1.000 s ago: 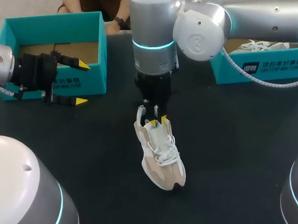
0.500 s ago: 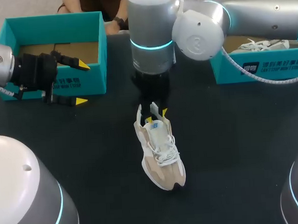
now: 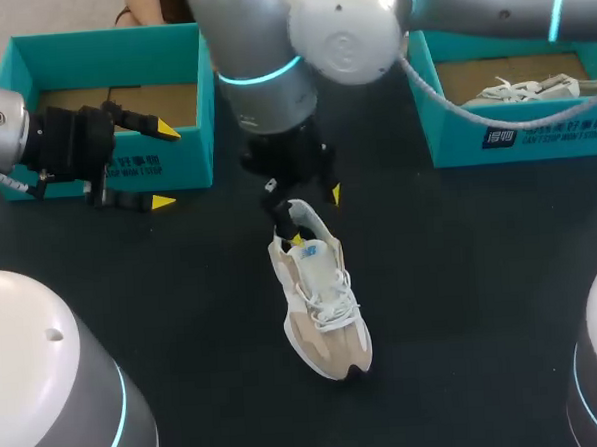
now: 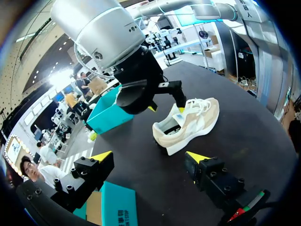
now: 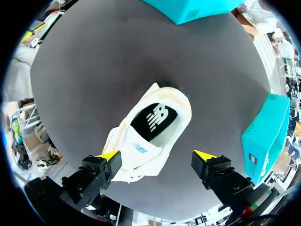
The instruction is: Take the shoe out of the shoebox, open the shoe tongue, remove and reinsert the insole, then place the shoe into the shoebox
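A beige and white shoe (image 3: 321, 302) lies on the black table (image 3: 461, 275), heel toward the back. In the right wrist view the shoe (image 5: 176, 110) shows its dark insole (image 5: 155, 120) inside and the white tongue (image 5: 134, 150) raised. My right gripper (image 3: 314, 217) hangs open just above the heel opening, touching nothing; its fingers straddle the tongue end from above in its own view (image 5: 156, 155). My left gripper (image 3: 163, 165) stands open and empty in front of the left teal shoebox (image 3: 115, 153). From the left wrist, the gripper (image 4: 149, 156) faces the shoe (image 4: 193, 122).
A second teal shoebox (image 3: 514, 137) at the back right holds another white shoe (image 3: 517, 92). My right arm (image 3: 271, 75) reaches across the middle above the table. Bare table lies to the front and right of the shoe.
My right gripper has opened, letting go of the shoe's tongue, and has risen and swung back-left from the shoe opening. The shoe and the left arm have stayed put.
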Available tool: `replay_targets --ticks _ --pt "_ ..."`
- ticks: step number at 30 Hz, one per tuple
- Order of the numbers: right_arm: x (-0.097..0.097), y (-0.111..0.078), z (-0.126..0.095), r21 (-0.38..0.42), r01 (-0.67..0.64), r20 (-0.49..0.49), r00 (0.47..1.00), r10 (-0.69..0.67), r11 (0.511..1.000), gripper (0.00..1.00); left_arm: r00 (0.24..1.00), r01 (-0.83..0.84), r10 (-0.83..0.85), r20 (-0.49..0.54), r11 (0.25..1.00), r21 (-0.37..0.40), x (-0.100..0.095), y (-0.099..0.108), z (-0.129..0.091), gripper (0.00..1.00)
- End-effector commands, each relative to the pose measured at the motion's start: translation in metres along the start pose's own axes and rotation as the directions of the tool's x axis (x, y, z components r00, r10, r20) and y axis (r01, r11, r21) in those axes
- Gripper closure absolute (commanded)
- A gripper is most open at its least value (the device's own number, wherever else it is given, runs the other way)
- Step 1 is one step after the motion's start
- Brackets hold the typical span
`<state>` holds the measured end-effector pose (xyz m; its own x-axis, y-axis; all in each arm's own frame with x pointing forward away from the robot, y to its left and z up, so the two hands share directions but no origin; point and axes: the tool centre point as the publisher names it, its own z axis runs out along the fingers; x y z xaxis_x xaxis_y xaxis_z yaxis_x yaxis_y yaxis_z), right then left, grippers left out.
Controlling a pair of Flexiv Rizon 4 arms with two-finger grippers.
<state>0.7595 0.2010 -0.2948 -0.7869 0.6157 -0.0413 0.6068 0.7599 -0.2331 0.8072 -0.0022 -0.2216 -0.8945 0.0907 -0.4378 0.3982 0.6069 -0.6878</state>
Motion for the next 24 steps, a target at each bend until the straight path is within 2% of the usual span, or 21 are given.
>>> replay_targets --ticks 1,2,5,10,13,18,24 --pt "0.003 0.014 0.001 0.066 0.068 0.020 0.997 -0.070 0.996 0.00 1.000 -0.001 0.001 0.000 1.000 -0.002 0.001 0.000 0.000 0.00" --pt "0.002 0.022 0.003 0.059 0.165 0.037 0.985 -0.167 0.985 0.00 1.000 -0.001 0.001 0.000 1.000 -0.002 0.001 0.000 0.000 0.00" --pt "-0.004 0.024 -0.006 0.049 0.239 0.099 0.965 -0.243 0.970 0.00 1.000 -0.001 0.001 0.000 1.000 -0.002 0.001 0.000 0.000 0.00" --pt "-0.012 0.013 -0.014 0.039 0.272 0.132 0.953 -0.274 0.962 0.00 1.000 -0.001 0.001 0.000 1.000 -0.002 0.001 0.000 0.000 0.00" --pt "-0.017 0.013 -0.019 0.018 0.317 0.151 0.937 -0.316 0.948 0.00 1.000 -0.001 0.001 0.000 1.000 -0.002 0.001 0.000 0.000 0.00" --pt "-0.029 0.028 -0.015 -0.021 0.436 0.162 0.890 -0.427 0.900 0.00 1.000 -0.001 0.001 0.000 1.000 -0.002 0.001 0.000 0.000 0.00" --pt "-0.045 0.047 -0.007 -0.064 0.518 0.154 0.850 -0.504 0.853 0.00 1.000 -0.001 0.001 0.000 1.000 -0.002 0.001 0.000 0.000 0.00"
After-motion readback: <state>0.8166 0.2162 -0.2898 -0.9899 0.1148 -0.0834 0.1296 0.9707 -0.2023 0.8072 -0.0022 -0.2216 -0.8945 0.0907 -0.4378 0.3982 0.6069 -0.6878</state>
